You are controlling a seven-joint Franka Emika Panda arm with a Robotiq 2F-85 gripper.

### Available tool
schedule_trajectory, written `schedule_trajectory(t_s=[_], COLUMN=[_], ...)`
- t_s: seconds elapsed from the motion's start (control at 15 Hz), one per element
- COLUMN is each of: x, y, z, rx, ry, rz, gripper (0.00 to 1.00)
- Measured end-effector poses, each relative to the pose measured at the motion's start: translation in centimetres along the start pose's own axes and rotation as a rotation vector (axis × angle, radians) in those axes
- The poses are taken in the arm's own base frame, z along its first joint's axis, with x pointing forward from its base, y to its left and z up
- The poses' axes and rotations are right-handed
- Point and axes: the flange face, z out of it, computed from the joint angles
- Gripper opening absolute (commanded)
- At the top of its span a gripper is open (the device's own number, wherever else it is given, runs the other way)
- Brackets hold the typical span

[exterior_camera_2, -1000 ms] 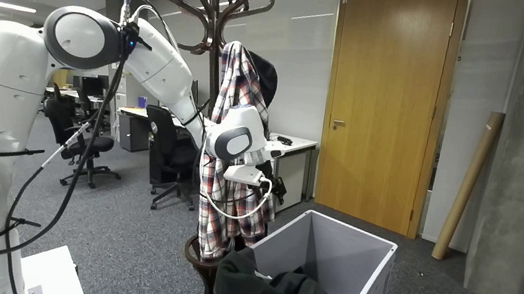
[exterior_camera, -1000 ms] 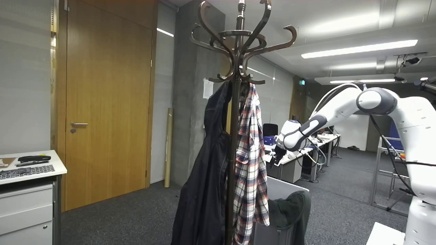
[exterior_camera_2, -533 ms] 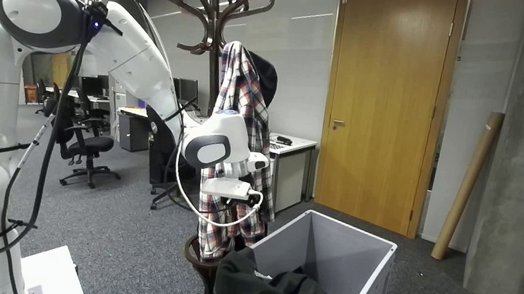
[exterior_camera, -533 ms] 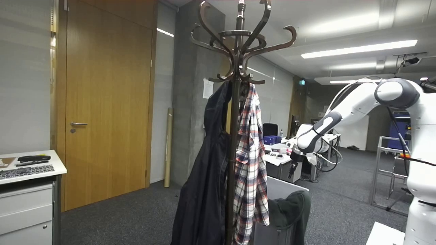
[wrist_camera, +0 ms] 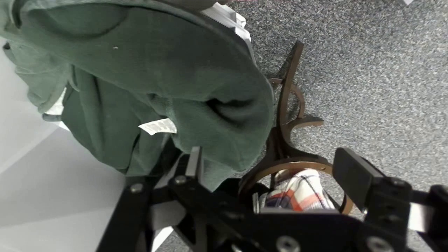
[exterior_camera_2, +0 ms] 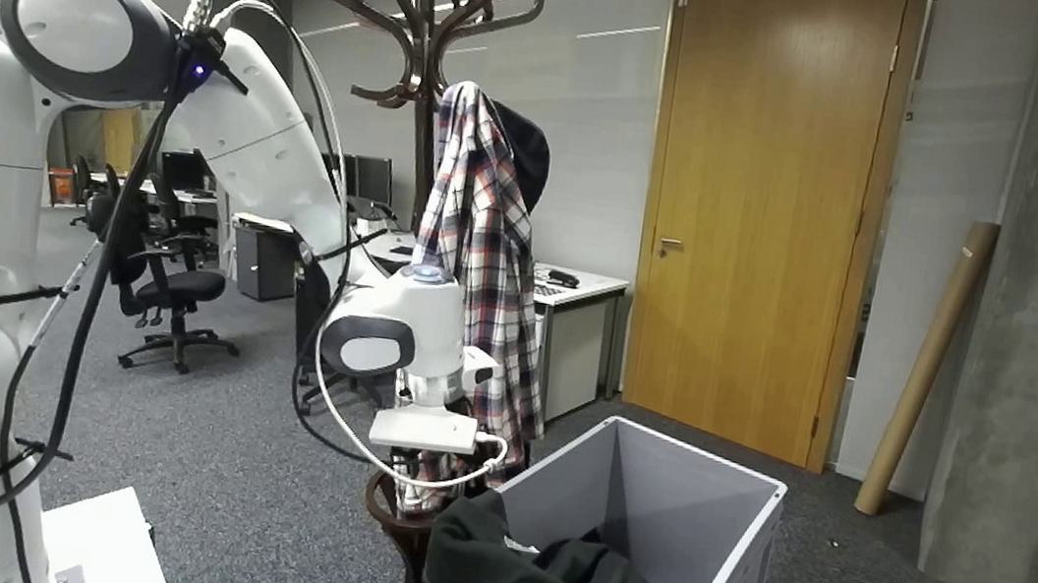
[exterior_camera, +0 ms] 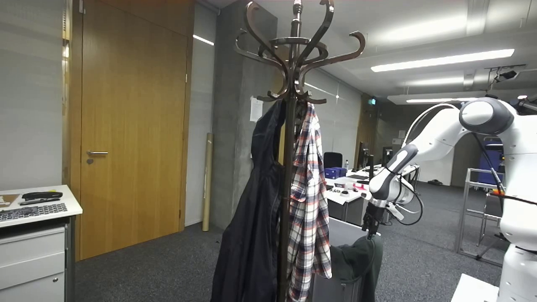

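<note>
Claw (wrist_camera: 269, 157) near garment (wrist_camera: 157, 59) partly in crate (exterior_camera_2: 686, 500)

Bright glare from ceiling lights (exterior_camera: 442, 61)

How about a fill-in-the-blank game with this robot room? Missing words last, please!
The checked ____ hangs on the coat stand.
The garment draped over the edge of the gray bin is dark ____.
In the wrist view, the open claw holds ____.
In both exterior views, the long tube stands between the pillar and the wooden ____.

Missing words: shirt, green, nothing, door.
</note>
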Motion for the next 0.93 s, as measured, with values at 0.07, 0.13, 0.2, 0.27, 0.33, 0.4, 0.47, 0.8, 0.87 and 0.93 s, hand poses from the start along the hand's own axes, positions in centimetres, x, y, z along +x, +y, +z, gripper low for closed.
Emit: schedule_trajectory(t_s=[0.07, 0.13, 0.2, 0.27, 0.33, 0.4, 0.47, 0.8, 0.87, 0.93], x=[-0.2, -0.3, -0.5, -0.8, -1.0, -1.4, -1.8, -3.0, -2.8, -2.6], y=[-0.6, -1.1, -1.5, -1.8, -2.0, -2.1, -2.2, -2.1, -1.9, -1.8], z=[0.8, 1.6, 2.2, 2.9, 3.6, 4.3, 5.0, 7.5, 7.8, 7.9], rx=[0.017, 0.034, 0.049, 0.062, 0.074, 0.085, 0.093, 0.077, 0.063, 0.048], ry=[-0.005, -0.014, -0.022, -0.031, -0.041, -0.053, -0.067, -0.102, -0.1, -0.098], rz=[-0.032, -0.062, -0.085, -0.1, -0.108, -0.112, -0.113, -0.093, -0.086, -0.082], gripper=[1.0, 1.0, 1.0, 1.0, 0.96, 0.94, 0.94, 1.0, 1.0, 1.0])
